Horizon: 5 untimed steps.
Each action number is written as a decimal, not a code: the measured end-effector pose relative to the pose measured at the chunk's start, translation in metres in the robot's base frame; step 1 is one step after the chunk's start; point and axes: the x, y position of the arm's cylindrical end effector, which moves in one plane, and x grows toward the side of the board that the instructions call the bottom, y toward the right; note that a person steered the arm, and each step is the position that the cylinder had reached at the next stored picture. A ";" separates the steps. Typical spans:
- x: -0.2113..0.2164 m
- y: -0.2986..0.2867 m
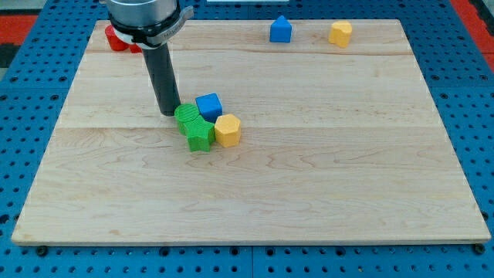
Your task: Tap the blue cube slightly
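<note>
End effector: my tip [169,113] | touches green block [187,117] | blue cube [208,105] beside

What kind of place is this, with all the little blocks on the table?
Probably a robot lab's test bench. A plain wooden board lies on a blue base full of holes, and my tip sits just left of a green block beside the blue cube.

Left of centre on the tabletop [347,193], a cluster is found: the blue cube [208,105] behind, two green blocks [187,116] [201,136] to its left and in front, and a yellow block [228,130] at the right. The tip [168,113] is set against the cluster's left side. At the upper edge a blue house-shaped block [280,30] and a second yellow block [340,33] are placed, and a red block [117,38] at upper left.
</note>
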 end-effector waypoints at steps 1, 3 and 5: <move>0.004 0.004; 0.011 0.042; -0.029 -0.026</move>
